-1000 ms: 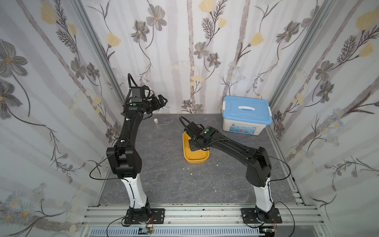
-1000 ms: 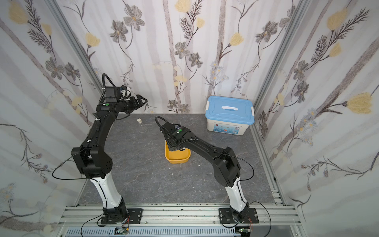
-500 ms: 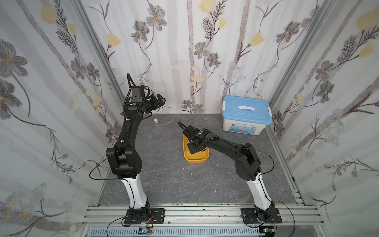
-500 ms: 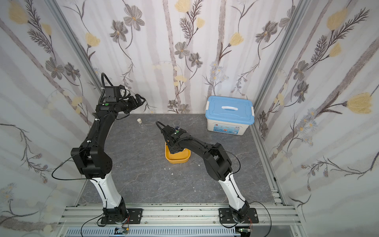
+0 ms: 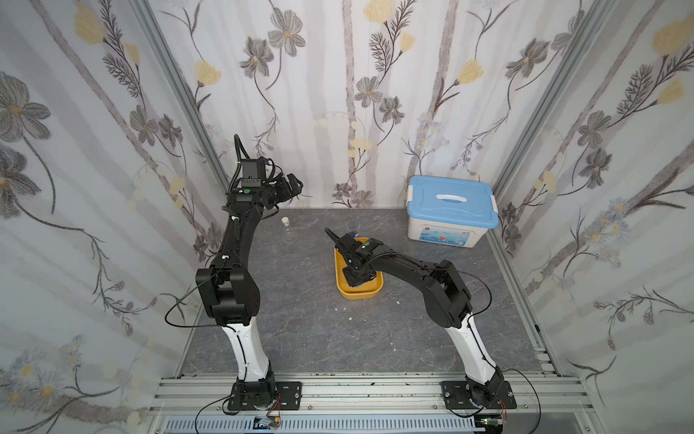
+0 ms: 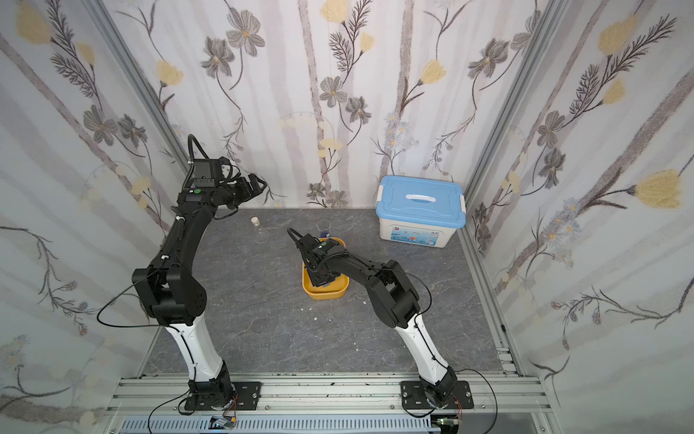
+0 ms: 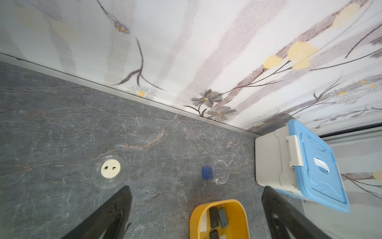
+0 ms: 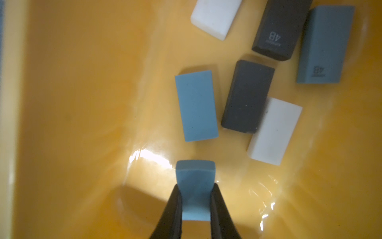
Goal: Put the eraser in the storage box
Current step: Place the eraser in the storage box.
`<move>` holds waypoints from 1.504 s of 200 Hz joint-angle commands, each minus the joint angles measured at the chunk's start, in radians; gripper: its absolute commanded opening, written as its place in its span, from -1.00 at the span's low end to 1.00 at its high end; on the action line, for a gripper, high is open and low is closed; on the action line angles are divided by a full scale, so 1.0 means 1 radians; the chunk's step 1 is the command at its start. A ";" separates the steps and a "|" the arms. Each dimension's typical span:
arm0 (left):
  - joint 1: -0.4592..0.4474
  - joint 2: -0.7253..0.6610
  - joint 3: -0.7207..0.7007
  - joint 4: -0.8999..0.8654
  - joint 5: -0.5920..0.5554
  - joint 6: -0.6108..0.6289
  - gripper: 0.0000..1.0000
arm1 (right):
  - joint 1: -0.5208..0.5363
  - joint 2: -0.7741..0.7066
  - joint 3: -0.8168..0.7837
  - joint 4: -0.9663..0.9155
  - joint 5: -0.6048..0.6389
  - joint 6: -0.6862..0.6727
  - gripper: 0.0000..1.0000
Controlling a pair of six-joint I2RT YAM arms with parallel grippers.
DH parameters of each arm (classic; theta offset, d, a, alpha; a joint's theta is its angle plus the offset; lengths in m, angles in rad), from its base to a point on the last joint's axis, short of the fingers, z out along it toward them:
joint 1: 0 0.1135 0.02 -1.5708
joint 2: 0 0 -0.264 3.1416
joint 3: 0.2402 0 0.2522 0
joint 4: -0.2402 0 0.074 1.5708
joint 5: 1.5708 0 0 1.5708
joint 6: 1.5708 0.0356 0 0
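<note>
Hands: left hand [image 5: 294,185] is spread wide, empty, raised by the back wall, well apart from the storage box [image 5: 358,295]. Right hand [image 8: 195,187] pinches blue eraser [image 8: 195,171] across its narrow width, long axis along fingers, low inside box beside loose erasers [image 8: 196,105]. Release likely next.
</note>
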 commanded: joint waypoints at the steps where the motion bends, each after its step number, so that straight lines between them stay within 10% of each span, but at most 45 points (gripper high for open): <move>1: 0.002 0.009 0.013 0.004 -0.008 0.015 1.00 | -0.007 0.011 0.010 0.003 -0.031 -0.012 -0.61; 72: 0.005 0.017 0.013 -0.002 -0.011 0.020 1.00 | -0.012 0.034 0.014 -0.015 -0.036 -0.014 -0.52; 239: 0.007 -0.018 0.090 -0.092 -0.063 0.062 1.00 | 0.003 -0.341 0.021 0.185 0.143 -0.030 0.51; 301: 0.003 -0.170 -0.116 -0.037 -0.200 0.127 1.00 | -0.011 -0.478 -0.073 0.291 0.172 -0.077 0.99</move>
